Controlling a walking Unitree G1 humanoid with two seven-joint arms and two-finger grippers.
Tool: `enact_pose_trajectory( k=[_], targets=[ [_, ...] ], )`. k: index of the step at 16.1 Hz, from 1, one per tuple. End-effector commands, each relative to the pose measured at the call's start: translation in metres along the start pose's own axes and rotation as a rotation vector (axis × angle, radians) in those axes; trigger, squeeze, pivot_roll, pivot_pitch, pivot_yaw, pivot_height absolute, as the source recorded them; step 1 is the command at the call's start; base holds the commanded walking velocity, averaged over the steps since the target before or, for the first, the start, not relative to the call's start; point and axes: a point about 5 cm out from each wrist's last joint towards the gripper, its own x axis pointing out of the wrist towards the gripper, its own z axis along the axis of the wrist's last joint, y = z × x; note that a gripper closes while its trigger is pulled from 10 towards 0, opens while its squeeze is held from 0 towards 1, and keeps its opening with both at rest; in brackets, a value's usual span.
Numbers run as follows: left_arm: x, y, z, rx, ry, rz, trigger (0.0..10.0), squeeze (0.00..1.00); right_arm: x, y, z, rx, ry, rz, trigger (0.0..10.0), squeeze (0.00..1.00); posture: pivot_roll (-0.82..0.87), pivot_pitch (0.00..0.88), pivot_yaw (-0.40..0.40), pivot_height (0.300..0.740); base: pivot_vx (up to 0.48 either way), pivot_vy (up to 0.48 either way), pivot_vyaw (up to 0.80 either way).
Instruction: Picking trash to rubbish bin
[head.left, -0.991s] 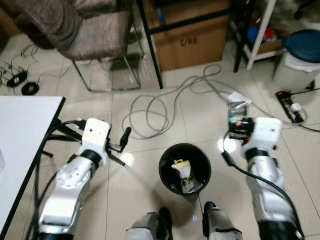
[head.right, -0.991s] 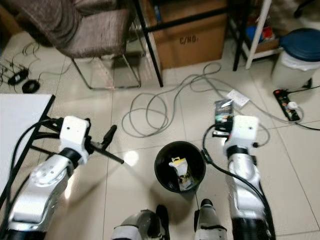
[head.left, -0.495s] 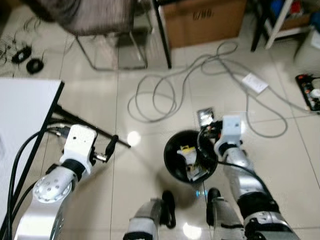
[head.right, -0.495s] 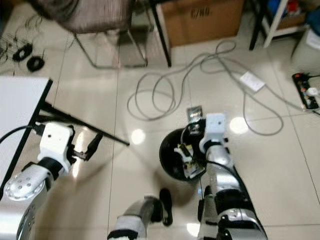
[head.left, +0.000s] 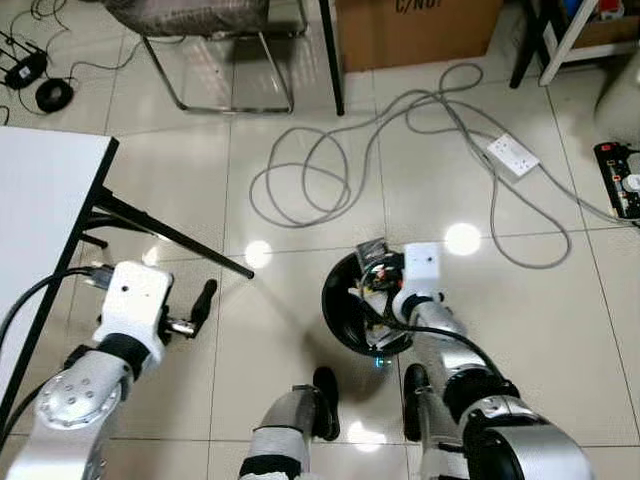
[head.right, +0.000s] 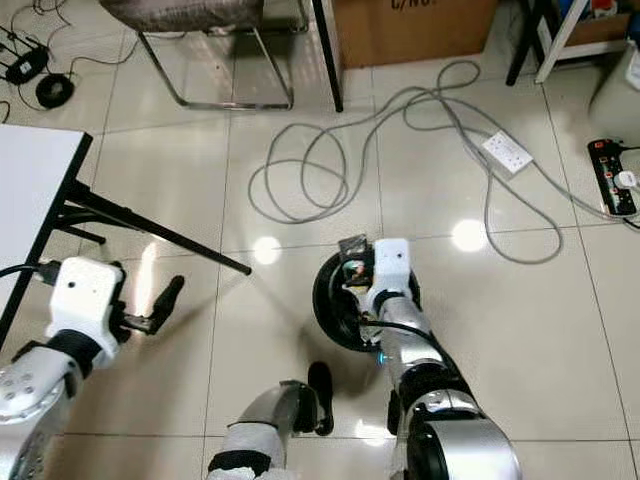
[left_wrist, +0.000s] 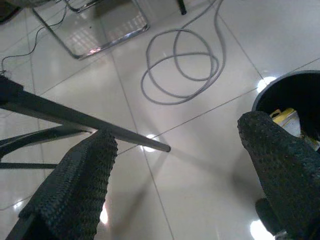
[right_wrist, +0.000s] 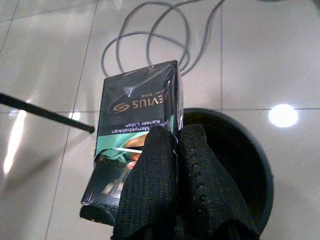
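A black round rubbish bin stands on the tiled floor right in front of my feet, with yellow and white trash inside. My right gripper is shut on a dark cigarette pack with a green band. It holds the pack upright over the bin's far rim. My left gripper hovers low over the floor to the left of the bin. In the left wrist view its fingers stand wide apart, open, with nothing between them.
A grey cable coils over the tiles beyond the bin, leading to a white power strip. A white table with a slanted black leg is at left. A chair, a cardboard box and a black power strip lie farther off.
The camera has tilted down and shifted. My right gripper has carried the pack from the floor right of the bin to over its far rim. My left arm has drawn back leftward.
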Motion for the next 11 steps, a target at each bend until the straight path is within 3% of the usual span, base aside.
enact_pose_trajectory(
  k=[1, 4, 7, 11],
  targets=[
    [-0.009, 0.008, -0.004, 0.008, 0.039, 0.043, 10.0, 0.00, -0.003, 0.019, -0.017, -0.008, 0.061, 0.050, 10.0, 0.00, 0.35, 0.469, 0.223, 0.740, 0.000, 0.000, 0.00],
    [-0.016, 0.008, -0.004, -0.002, 0.048, 0.043, 10.0, 0.00, -0.004, 0.022, -0.026, 0.008, 0.103, 0.042, 10.0, 0.00, 0.36, 0.481, 0.223, 0.740, 0.000, 0.000, 0.00],
    [-0.026, -0.004, -0.008, -0.013, 0.070, -0.004, 10.0, 0.00, -0.011, 0.024, -0.044, 0.033, 0.168, 0.040, 10.0, 0.00, 0.36, 0.495, 0.222, 0.740, 0.000, 0.000, 0.00],
    [-0.023, -0.006, -0.005, -0.023, 0.070, -0.014, 10.0, 0.00, -0.019, 0.025, -0.062, 0.038, 0.227, 0.007, 10.0, 0.00, 0.35, 0.495, 0.222, 0.740, 0.000, 0.000, 0.00]
  ],
)
